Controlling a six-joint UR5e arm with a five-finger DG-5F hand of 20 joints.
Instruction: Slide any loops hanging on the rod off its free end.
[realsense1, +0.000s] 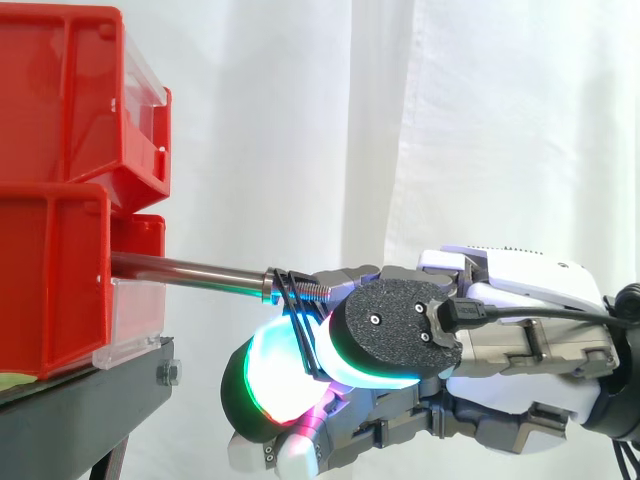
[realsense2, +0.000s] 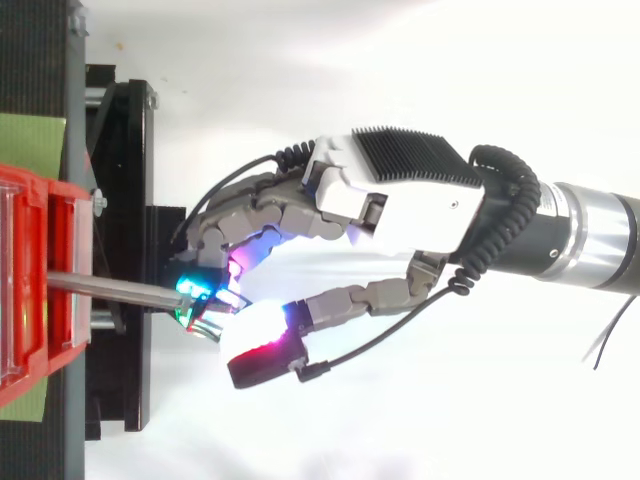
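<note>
A steel rod (realsense1: 190, 270) sticks out level to the right from the lower red bin (realsense1: 50, 290); its free end is threaded. Thin black loops (realsense1: 287, 288) hang on the threaded part, close to the tip, and run down between the glowing pads. My hand (realsense1: 400, 325) comes in from the right and wraps around the rod's free end, with its fingers curled and its pads pinching the loops just below the rod. From above, the hand (realsense2: 420, 200) closes over the rod (realsense2: 110, 290) tip, which hides the loops there.
Two stacked red bins (realsense1: 70, 110) stand on a black stand (realsense1: 90, 400) at the left. A white curtain (realsense1: 450, 120) hangs behind. The space right of the rod's tip is taken up by my hand and wrist.
</note>
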